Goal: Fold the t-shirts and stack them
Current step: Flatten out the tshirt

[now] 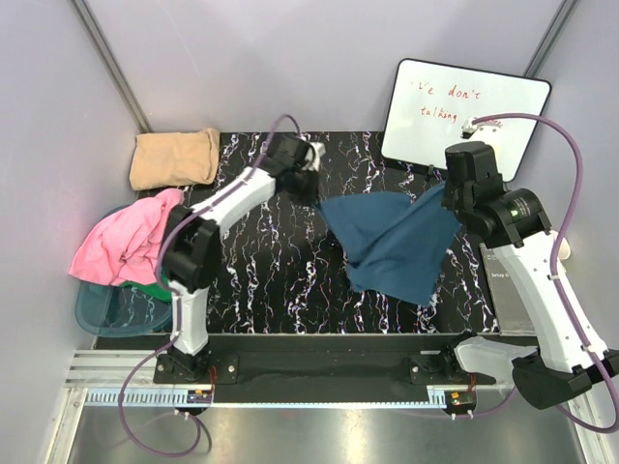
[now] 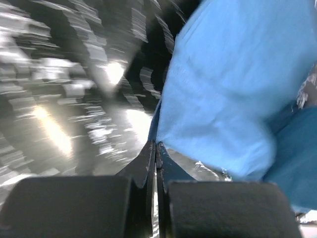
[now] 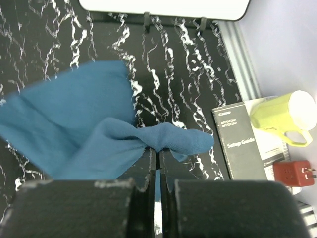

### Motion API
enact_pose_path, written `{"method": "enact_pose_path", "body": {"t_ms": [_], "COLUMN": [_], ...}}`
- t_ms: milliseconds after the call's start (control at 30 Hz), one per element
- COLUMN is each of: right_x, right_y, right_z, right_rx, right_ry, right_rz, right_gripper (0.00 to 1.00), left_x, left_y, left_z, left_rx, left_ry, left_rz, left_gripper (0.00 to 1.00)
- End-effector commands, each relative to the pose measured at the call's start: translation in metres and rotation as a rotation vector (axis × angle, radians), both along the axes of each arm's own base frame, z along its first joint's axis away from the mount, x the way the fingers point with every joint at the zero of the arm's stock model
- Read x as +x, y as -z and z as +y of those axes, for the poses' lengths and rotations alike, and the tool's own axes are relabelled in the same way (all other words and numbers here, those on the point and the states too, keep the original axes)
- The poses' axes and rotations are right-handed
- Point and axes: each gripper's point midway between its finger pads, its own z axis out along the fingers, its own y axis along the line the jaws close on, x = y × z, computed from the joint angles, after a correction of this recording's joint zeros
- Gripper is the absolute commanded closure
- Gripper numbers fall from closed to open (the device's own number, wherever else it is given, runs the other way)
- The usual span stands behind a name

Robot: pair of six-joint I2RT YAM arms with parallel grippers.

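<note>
Room at the near left is taken by a teal basket at the rim of the black marbled mat, with a pink t-shirt draped over it and a bit of green cloth under that. On the near right, at the mat's edge, lie a setup booklet, a yellow mug and a red plug; a swinging hem could catch the mug.

Mid-mat, the teal-blue t-shirt hangs raised between the arms, right of centre, its lower part drooping toward the mat. The right gripper has its fingers pressed together on a bunched fold of it. The left gripper looks pinched tight on an edge of the same cloth, though that view is smeared.

The step in hand, as I judge it, is spreading the shirt flat for folding. To do it well, draw the two pinched points apart until the edge between them goes taut. Then lower the shirt onto the open centre-left of the mat, hem first, so no crease is trapped.

Farther off, a folded tan t-shirt lies at the far left corner, the likely base of the stack. The whiteboard leans at the far right, close behind the right wrist, so pulling back that way is unwise
</note>
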Motion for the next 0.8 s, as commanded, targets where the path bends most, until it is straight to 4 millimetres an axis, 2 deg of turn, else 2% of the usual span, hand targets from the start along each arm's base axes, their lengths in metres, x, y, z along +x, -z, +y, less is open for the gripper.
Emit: {"method": "enact_pose_path", "body": {"t_ms": [0, 133, 167, 200, 233, 300, 333, 467, 500, 533, 567, 633, 667, 700, 767], "right_x": [0.011, 0.011, 0.01, 0.009, 0.005, -0.003, -0.007, -0.02, -0.023, -0.024, -0.025, -0.025, -0.023, -0.023, -0.02], "right_y": [0.007, 0.037, 0.043, 0.048, 0.058, 0.073, 0.08, 0.104, 0.111, 0.113, 0.115, 0.117, 0.119, 0.119, 0.121], "right_z": [0.013, 0.023, 0.028, 0.032, 0.037, 0.039, 0.043, 0.054, 0.054, 0.055, 0.055, 0.055, 0.055, 0.056, 0.058], "right_rx": [0.046, 0.055, 0.074, 0.091, 0.109, 0.134, 0.15, 0.2, 0.203, 0.211, 0.211, 0.206, 0.202, 0.204, 0.201], "right_ry": [-0.028, -0.067, -0.088, -0.098, -0.12, -0.12, -0.133, -0.16, -0.162, -0.159, -0.159, -0.157, -0.157, -0.159, -0.166], "right_rz": [-0.01, 0.067, 0.086, 0.101, 0.133, 0.17, 0.194, 0.29, 0.309, 0.318, 0.322, 0.329, 0.335, 0.337, 0.349], "right_gripper": [1.0, 1.0, 1.0, 1.0, 1.0, 1.0, 1.0, 1.0, 1.0, 1.0, 1.0, 1.0, 1.0, 1.0, 1.0], "left_x": [0.005, -0.012, -0.022, -0.028, -0.04, -0.05, -0.062, -0.086, -0.089, -0.096, -0.094, -0.09, -0.087, -0.079, -0.072], "left_y": [-0.059, -0.043, -0.028, -0.023, -0.007, 0.005, 0.017, 0.038, 0.04, 0.042, 0.042, 0.034, 0.028, 0.019, 0.011], "left_z": [0.027, 0.043, 0.048, 0.052, 0.059, 0.07, 0.079, 0.107, 0.113, 0.118, 0.122, 0.124, 0.123, 0.12, 0.115], "left_rx": [0.029, 0.077, 0.096, 0.105, 0.134, 0.17, 0.208, 0.333, 0.358, 0.383, 0.405, 0.414, 0.406, 0.394, 0.377], "left_ry": [-0.033, -0.044, -0.05, -0.055, -0.06, -0.092, -0.102, -0.148, -0.154, -0.146, -0.149, -0.151, -0.151, -0.155, -0.14], "left_rz": [-0.168, -0.104, -0.058, -0.039, 0.008, 0.042, 0.086, 0.174, 0.187, 0.209, 0.196, 0.17, 0.151, 0.122, 0.096], "left_gripper": [1.0, 1.0, 1.0, 1.0, 1.0, 1.0, 1.0, 1.0, 0.97, 0.86, 0.58, 0.3, 0.1, 0.01, 0.01]}}
